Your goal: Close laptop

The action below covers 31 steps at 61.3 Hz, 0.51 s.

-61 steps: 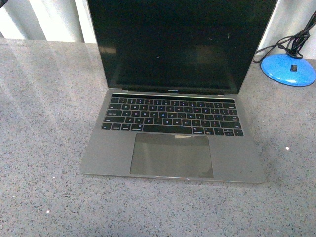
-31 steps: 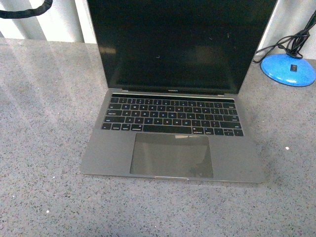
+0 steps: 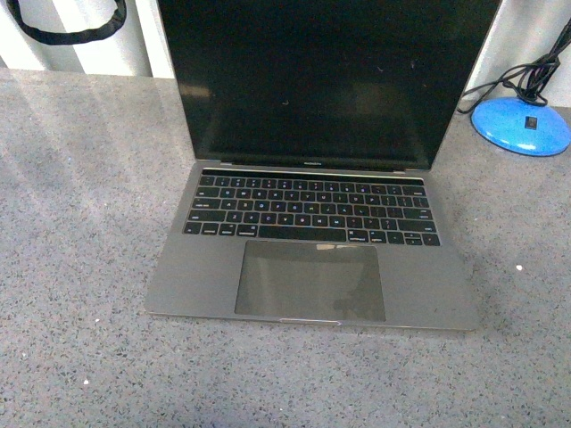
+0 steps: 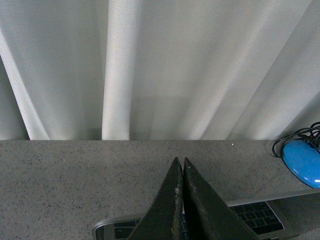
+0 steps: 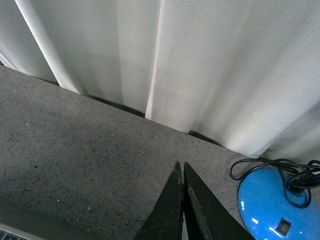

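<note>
The laptop [image 3: 312, 267] lies open in the middle of the grey speckled table, its black screen [image 3: 321, 80] upright and its keyboard and trackpad facing me. Neither gripper shows in the front view. In the left wrist view my left gripper [image 4: 179, 162] is shut and empty, held over the table with a strip of the laptop's keys [image 4: 255, 215] under its fingers. In the right wrist view my right gripper [image 5: 180, 165] is shut and empty above bare table, with a sliver of the laptop [image 5: 6, 235] at the picture's corner.
A blue round lamp base [image 3: 520, 125] with black cable stands at the table's back right; it also shows in the left wrist view [image 4: 302, 160] and the right wrist view [image 5: 277, 205]. A black cable loop [image 3: 67, 34] hangs at top left. White curtain [image 4: 160, 65] backs the table.
The black cable loop at the top left of the front view has dropped further into the picture and moved right. The laptop has not moved.
</note>
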Each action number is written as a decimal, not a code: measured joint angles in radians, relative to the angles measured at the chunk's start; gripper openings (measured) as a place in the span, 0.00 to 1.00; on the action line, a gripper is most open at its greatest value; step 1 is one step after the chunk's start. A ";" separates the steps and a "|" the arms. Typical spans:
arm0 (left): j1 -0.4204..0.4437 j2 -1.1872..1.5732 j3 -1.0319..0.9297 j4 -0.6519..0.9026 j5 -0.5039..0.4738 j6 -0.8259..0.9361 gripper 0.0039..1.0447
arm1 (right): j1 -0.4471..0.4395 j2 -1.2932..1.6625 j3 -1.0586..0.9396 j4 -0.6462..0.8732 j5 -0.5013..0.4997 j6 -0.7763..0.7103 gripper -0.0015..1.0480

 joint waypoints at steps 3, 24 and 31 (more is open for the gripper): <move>-0.001 0.001 0.000 -0.004 0.000 -0.002 0.03 | 0.001 0.000 0.000 0.000 0.000 0.006 0.01; -0.002 0.013 -0.004 -0.031 -0.005 -0.008 0.03 | 0.013 0.000 -0.014 -0.009 -0.006 0.056 0.01; 0.000 0.013 -0.002 -0.042 -0.008 -0.010 0.03 | 0.018 -0.001 -0.031 -0.010 -0.012 0.078 0.01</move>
